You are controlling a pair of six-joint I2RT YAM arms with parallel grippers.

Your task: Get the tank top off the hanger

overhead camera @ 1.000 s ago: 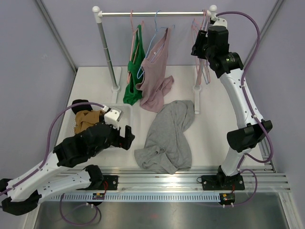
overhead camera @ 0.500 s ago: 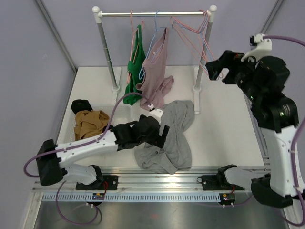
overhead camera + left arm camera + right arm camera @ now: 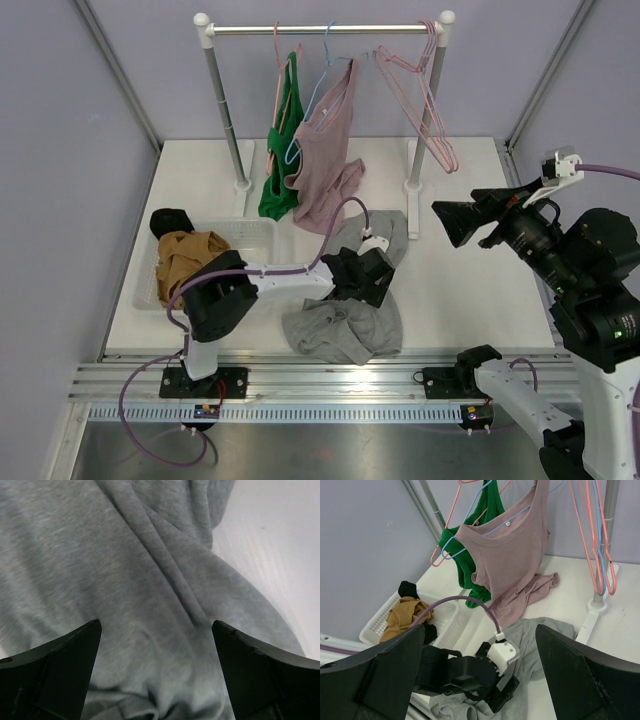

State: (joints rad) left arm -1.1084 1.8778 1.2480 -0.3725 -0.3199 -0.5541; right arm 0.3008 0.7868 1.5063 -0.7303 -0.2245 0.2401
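Top external view first: the left gripper (image 3: 362, 280) is down at centre frame, right over the grey top (image 3: 350, 328) lying crumpled on the table (image 3: 470, 170). Left wrist view confirms it: jaws spread wide and nothing pinched between them, just folds of grey cloth filling the picture from the upper left down to the bottom edge.

Over at the right edge, the right gripper (image 3: 475, 212) hangs in the air, well apart from the rack, jaws wide and holding nothing.

And the tank top (image 3: 325, 150), the mauve one, is on its blue hanger (image 3: 313, 100) at upper centre, hooked on the rail (image 3: 320, 29), its hem bunched low by the table. Just left of it, touching, hangs a green top (image 3: 288, 100) on a pink hanger. Bare pink hangers (image 3: 430, 110) dangle at the rail's right end.

At the left, a white basket (image 3: 255, 225) holds a brown garment (image 3: 185, 255), with something black at its far corner.
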